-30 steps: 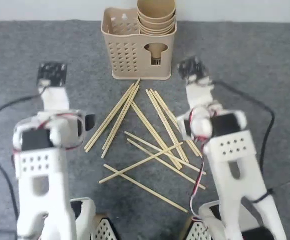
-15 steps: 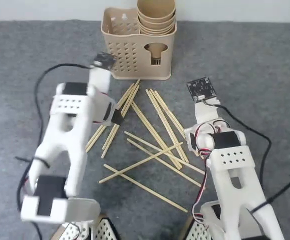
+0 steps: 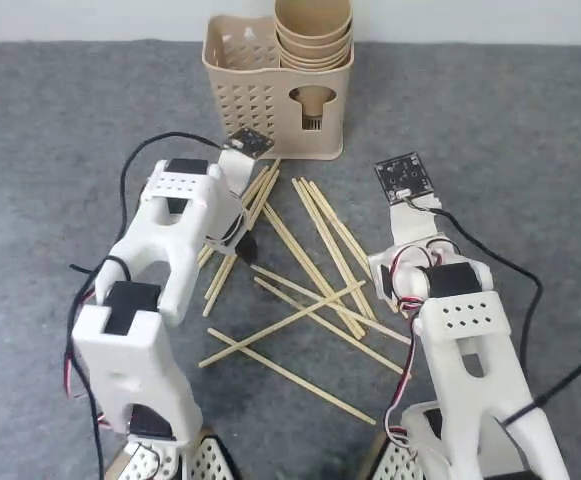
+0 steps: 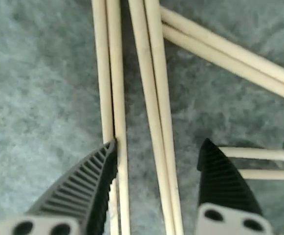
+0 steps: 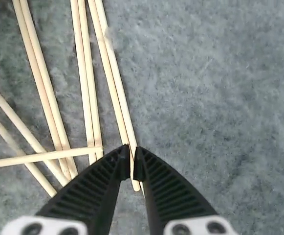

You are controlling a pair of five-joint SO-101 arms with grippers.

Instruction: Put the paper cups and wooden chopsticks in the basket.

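A beige basket [image 3: 260, 100] stands at the table's back, with a stack of paper cups [image 3: 313, 30] in its right compartment. Several wooden chopsticks [image 3: 310, 260] lie scattered on the grey carpet in front of it. My left gripper [image 4: 160, 142] is open and low over the leftmost chopsticks. One pair of chopsticks [image 4: 154, 112] lies between its fingers, and another pair [image 4: 111, 88] touches one fingertip [image 4: 105, 159]. My right gripper [image 5: 131, 148] is shut and empty above the end of a chopstick [image 5: 113, 73] at the right edge of the pile.
The left arm [image 3: 175, 240] stretches over the pile's left side and the right arm [image 3: 440, 300] stands at its right. The basket's left compartment [image 3: 238, 45] holds nothing I can see. Bare carpet [image 3: 510, 140] lies on both sides.
The left arm swung in from the left and came down over the leftmost chopsticks. The right arm lowered and drew back in the first half second, then kept still.
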